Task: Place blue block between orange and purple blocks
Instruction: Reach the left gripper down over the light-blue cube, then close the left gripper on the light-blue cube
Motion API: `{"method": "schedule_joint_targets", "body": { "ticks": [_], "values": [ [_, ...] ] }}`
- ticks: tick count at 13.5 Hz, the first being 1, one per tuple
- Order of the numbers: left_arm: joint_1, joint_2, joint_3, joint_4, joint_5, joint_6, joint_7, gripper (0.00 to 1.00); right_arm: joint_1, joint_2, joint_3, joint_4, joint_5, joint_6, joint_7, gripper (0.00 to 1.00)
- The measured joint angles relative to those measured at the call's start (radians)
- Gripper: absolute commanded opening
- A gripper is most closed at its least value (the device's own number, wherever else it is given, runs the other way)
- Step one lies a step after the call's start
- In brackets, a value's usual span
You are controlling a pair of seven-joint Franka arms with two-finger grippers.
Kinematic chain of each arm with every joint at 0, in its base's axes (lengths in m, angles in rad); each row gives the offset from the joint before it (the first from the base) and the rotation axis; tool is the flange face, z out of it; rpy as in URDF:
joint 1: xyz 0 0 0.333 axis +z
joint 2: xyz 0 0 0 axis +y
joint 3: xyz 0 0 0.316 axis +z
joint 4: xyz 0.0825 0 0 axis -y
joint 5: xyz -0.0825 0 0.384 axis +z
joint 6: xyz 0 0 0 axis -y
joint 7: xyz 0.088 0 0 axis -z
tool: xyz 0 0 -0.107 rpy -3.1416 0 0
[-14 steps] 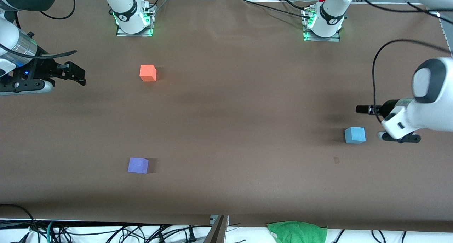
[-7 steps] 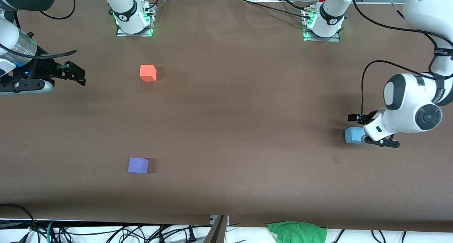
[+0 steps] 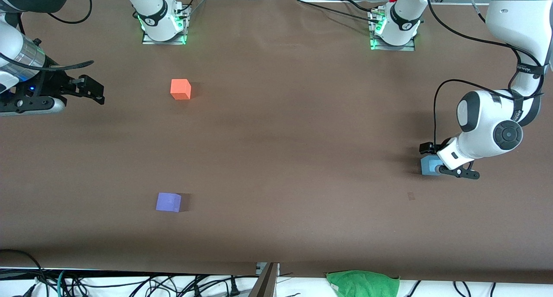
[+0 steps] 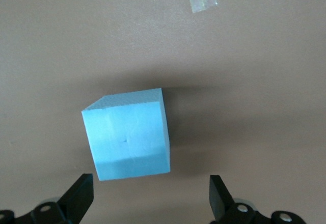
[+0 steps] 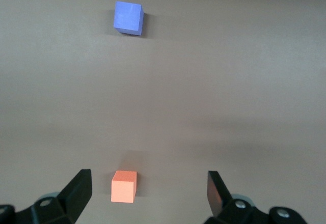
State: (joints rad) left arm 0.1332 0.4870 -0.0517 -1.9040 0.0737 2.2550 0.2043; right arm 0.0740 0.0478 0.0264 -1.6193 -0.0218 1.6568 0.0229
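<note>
Before me on tabletop [image 3: 276,137]: three cubes. One blue block [image 3: 428,165], one orange block [image 3: 180,89], one purple block [image 3: 168,202]. One green cloth [image 3: 362,284].

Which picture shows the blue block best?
The left wrist view: the blue block fills the middle, top and sides clear, just ahead of the open left tool. In the front view it is small and partly covered by that arm. The right wrist view misses it.

No readable text, labels or numbers anywhere (arm markings too small)
</note>
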Motion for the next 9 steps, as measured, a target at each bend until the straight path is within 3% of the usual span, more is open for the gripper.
{"method": "schedule_joint_targets", "body": {
  "ticks": [9],
  "values": [
    [0.02,0.045,0.0,-0.002,0.0,0.079,0.035,1.0,0.0,0.0,0.004,0.0,0.0,0.013,0.0,1.0]
  ]
}}
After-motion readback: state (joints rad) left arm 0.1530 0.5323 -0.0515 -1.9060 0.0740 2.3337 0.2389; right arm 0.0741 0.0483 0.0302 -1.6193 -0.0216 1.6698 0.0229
